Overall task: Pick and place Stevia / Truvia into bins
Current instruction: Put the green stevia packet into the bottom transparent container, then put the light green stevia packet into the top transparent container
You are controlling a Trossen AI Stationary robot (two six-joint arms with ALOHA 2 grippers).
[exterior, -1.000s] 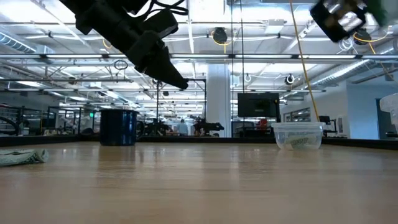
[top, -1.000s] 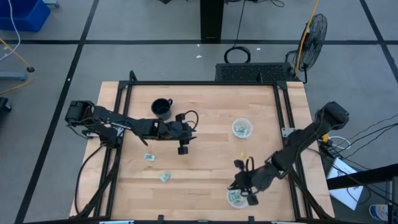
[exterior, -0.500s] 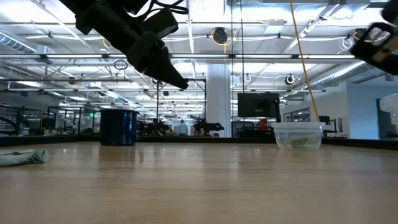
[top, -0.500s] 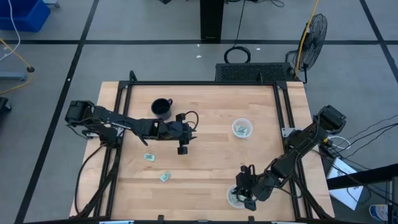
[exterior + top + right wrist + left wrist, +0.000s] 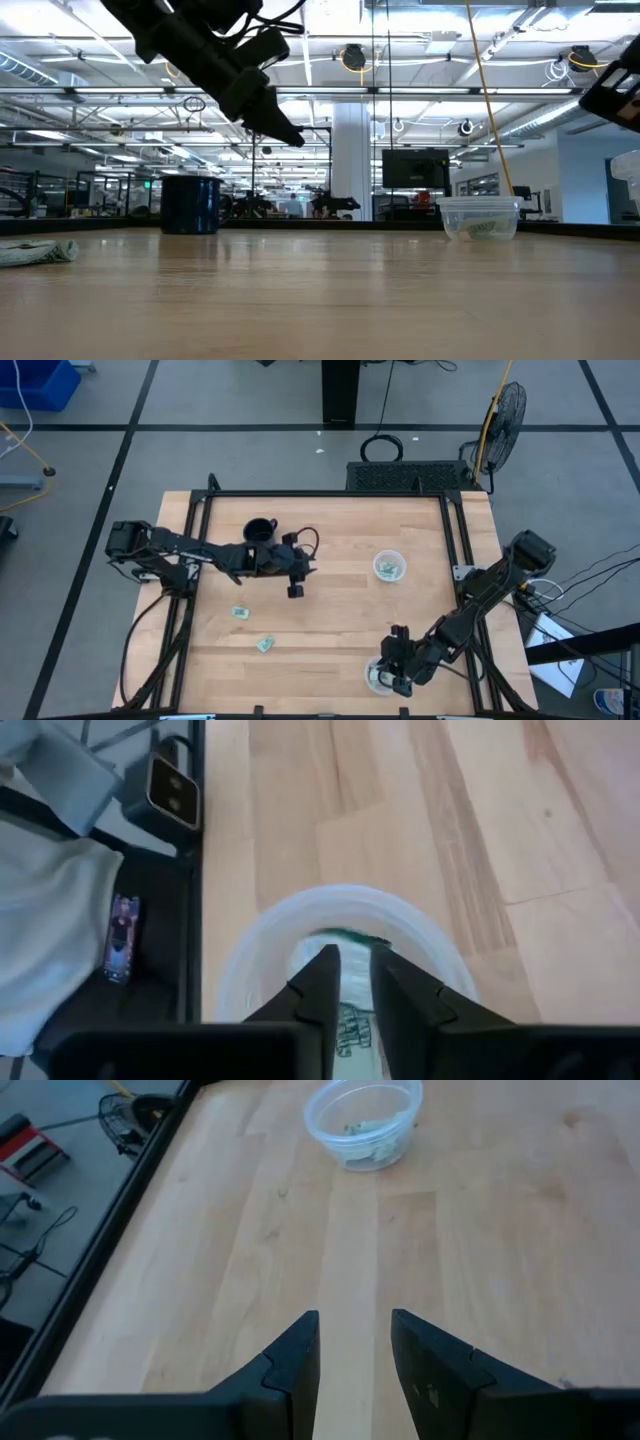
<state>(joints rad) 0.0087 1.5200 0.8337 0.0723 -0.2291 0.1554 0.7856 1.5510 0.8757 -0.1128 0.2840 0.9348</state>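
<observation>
My right gripper hangs over the near-right clear cup, opening above a pale green and white sachet. More sachets lie inside that cup. A second clear cup stands farther back with sachets in it. Two loose sachets lie flat on the left half of the table. My left gripper is open and empty, raised above the table's middle, to the right of the loose sachets. My right gripper's two fingers are slightly parted above the sachet, pointing down from above. The sachet's green end shows just past the fingertips, inside the cup. It lies in the cup. How far back it reaches beneath the fingers does not show.
A black mug stands at the far left of the table, close behind my left arm. A black frame rail borders the table. Bare wood lies between the two cups and ahead of the left gripper.
My right gripper has moved lower over the near cup. My left gripper has shifted slightly toward the far edge.
</observation>
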